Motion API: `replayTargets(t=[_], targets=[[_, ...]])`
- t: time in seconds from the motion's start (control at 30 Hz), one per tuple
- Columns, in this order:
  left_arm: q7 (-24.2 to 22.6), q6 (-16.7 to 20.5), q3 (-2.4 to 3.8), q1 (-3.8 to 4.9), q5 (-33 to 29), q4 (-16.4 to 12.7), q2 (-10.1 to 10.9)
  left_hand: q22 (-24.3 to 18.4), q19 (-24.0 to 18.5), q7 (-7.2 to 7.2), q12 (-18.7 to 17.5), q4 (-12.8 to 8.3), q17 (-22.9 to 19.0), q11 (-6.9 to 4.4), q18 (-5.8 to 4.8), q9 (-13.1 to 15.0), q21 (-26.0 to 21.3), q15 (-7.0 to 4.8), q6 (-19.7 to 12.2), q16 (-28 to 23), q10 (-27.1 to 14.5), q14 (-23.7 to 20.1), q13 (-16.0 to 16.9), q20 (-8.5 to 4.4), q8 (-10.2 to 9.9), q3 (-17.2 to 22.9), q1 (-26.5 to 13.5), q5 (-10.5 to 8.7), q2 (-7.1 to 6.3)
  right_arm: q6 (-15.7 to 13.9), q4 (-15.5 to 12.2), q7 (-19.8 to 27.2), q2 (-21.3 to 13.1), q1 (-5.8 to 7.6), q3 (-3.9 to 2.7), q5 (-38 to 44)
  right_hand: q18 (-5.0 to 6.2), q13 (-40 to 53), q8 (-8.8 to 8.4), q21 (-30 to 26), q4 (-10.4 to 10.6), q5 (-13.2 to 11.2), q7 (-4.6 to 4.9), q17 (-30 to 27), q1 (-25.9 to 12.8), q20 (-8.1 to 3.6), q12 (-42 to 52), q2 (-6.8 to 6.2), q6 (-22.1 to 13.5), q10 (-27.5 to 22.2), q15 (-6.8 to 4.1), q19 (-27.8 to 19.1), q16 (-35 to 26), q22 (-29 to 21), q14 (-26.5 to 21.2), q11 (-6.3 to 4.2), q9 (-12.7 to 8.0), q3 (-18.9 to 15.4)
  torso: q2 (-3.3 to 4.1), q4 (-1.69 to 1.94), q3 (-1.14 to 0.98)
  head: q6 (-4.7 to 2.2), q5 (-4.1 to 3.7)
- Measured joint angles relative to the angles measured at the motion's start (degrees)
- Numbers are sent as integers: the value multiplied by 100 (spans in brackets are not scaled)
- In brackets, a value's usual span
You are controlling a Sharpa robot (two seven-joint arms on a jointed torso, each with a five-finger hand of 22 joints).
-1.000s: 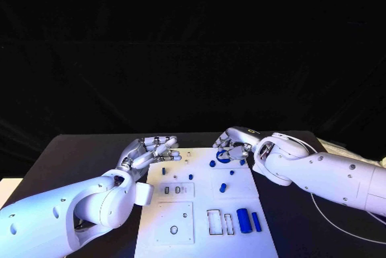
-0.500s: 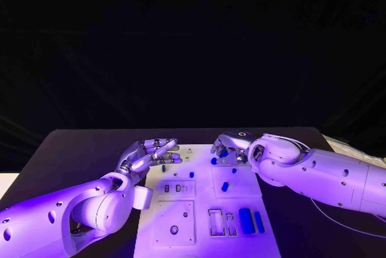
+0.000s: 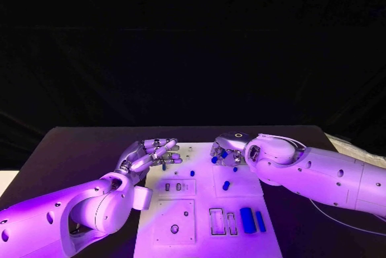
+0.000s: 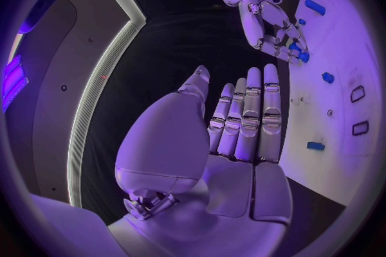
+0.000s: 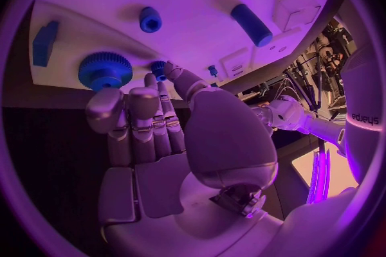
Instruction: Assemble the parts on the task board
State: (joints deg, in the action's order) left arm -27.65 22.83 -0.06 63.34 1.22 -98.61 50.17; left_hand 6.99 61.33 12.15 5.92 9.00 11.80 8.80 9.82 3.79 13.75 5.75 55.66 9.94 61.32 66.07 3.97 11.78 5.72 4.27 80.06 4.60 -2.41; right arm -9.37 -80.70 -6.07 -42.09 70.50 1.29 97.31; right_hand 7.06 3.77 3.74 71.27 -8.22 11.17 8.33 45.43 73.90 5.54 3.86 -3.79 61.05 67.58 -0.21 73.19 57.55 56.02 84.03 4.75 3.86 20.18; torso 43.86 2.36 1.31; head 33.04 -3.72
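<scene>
White task board (image 3: 201,224) flat in the middle of the black worktop (image 3: 72,152), long side running from near to far.

Left robot hand (image 3: 153,153) at the board's far left edge, fingers straight and side by side with the thumb a little apart, holding nothing; in the left wrist view palm (image 4: 233,141) bare, fingertips (image 4: 269,70) pointing along the board's edge. Small blue peg (image 3: 163,166) just beside its fingertips on the board, contact impossible to judge.

Right robot hand (image 3: 227,149) at the board's far end, right of centre, fingers bent downward over the board. In the right wrist view, blue gear (image 5: 105,69) lying at the board's far edge just beyond the fingertips (image 5: 105,106), a small blue knob (image 5: 158,67) next to another fingertip; cannot tell whether anything is pinched or merely touched. Same hand visible in the left wrist view (image 4: 277,32), fingertips down among small blue pieces.

Nearer on the board: upright blue peg (image 3: 226,185) on the right square plate, a thick blue cylinder (image 3: 247,220) and a thinner blue bar (image 3: 260,220) lying side by side at the near right, beside a rectangular slot (image 3: 216,222).
</scene>
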Motion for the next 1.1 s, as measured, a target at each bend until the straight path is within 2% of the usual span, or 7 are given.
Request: replayTargets(t=[0.3,0.37,0.73,0.87,1.1], targets=[[21,-5,0,0,0,-11,9,0,0,0,0,0,0,0,-1,0,0,0,0,0,0,0,0,0,0,0,0,0,0,122,15,-89,43,2,0,89,-1,6,0,268,116,0,-2,377,25,0,0,-25,102,68,0,81,389,364,0,-28,12,148,23,2,3,13,16],[25,-7,0,0,0,-12,10,-1,0,0,0,0,-1,0,0,0,0,0,0,0,0,0,0,0,0,0,7,0,6,141,14,-102,50,2,0,100,-67,11,0,330,143,-12,-15,457,11,11,0,-39,118,68,0,92,472,439,0,-28,15,175,26,-1,3,14,16],[54,-19,0,1,0,-4,4,-6,20,0,-27,-17,11,0,-1,1,0,0,0,-24,0,0,0,20,-22,17,22,0,22,159,27,-171,76,18,-11,142,-68,33,67,477,404,-175,-89,690,-42,-20,0,-60,378,253,-17,142,720,662,-12,-91,56,258,44,2,2,26,-4],[60,-21,0,1,0,0,2,-6,20,0,-27,-17,11,0,-1,1,0,0,0,-24,0,0,0,20,-22,17,22,0,22,71,25,-190,76,15,-6,143,-67,51,90,570,481,-293,-132,792,-7,-32,0,11,467,366,-43,216,828,788,-1,-122,81,333,49,4,1,26,-10],[72,-24,0,1,0,7,0,-12,20,0,-27,-33,23,0,-1,1,0,0,0,-24,0,0,0,20,-22,1,22,0,22,-425,-10,-242,111,8,-5,66,-66,62,103,617,572,-254,-140,833,0,-40,24,64,529,426,-63,224,860,847,-21,-142,96,410,57,13,-1,5,-9]])
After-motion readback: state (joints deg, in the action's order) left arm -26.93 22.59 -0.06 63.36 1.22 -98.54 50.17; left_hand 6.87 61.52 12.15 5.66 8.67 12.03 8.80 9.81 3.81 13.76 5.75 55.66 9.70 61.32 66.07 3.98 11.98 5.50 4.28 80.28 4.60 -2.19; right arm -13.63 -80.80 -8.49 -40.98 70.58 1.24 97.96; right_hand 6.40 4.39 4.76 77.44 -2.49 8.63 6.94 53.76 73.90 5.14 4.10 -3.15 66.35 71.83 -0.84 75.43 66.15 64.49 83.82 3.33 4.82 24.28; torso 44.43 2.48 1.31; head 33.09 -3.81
